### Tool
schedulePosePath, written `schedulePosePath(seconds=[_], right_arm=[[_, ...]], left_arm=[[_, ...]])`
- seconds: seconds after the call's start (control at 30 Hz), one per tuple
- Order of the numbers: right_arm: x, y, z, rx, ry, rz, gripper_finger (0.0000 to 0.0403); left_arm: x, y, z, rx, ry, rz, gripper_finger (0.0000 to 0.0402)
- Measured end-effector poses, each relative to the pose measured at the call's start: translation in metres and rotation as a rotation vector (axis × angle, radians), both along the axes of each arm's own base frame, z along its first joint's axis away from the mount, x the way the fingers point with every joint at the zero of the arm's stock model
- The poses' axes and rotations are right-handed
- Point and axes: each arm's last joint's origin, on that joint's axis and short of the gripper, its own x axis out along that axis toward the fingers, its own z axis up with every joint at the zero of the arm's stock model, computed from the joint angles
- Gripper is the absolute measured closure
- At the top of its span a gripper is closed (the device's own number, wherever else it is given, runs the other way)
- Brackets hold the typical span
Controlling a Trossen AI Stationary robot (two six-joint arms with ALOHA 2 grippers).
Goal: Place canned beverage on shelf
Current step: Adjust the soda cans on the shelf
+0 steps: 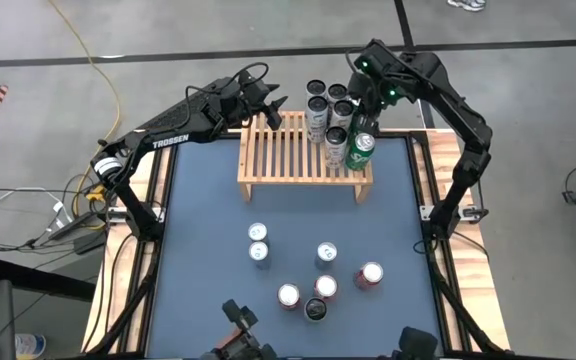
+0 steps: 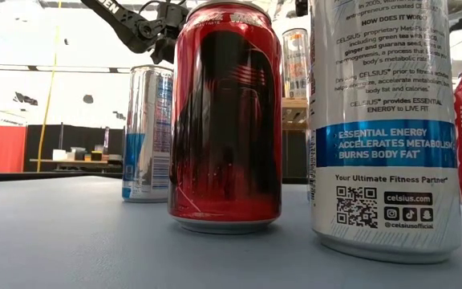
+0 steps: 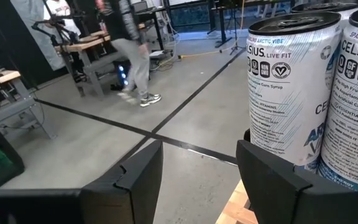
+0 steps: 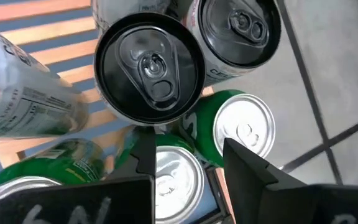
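Observation:
The shelf (image 1: 286, 158) is a light-wood slatted rack at the table's far middle. Several white cans with black tops (image 1: 320, 108) (image 4: 149, 68) stand on its far right end. My right gripper (image 1: 364, 128) (image 4: 185, 163) slants down over that end, part open at the top of a green can (image 1: 360, 152) (image 4: 173, 177). A second green can (image 4: 244, 130) stands right beside it. My left gripper (image 1: 270, 106) (image 3: 197, 180) hovers level and open off the shelf's far left corner, holding nothing. Two white cans (image 3: 288, 93) show just past its one finger. My right gripper has its two fingers (image 4: 143, 155) close together at the green can's silver top, not around the can. The fingers come slanting down from above and from the table's right. The can's bottom is hidden, so whether it stands on the slats does not show.
Several loose cans stand on the blue table top near its front: a red one (image 2: 227, 120), a white one (image 2: 383, 120), a blue-and-silver one (image 2: 147, 132), and others (image 1: 326, 252) (image 1: 369, 274). The shelf's left and middle slats (image 1: 268, 160) are bare.

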Motion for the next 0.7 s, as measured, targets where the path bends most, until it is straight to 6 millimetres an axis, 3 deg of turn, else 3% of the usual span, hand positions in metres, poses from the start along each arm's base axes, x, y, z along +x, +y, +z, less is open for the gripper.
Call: schedulePosePath(seconds=[0.7], right_arm=[[0.0012,-0.0005,0.0006,0.027,-0.035,0.063,0.0283]], left_arm=[[0.0,0.0,0.0,-0.02,-0.017,0.0,0.0208]])
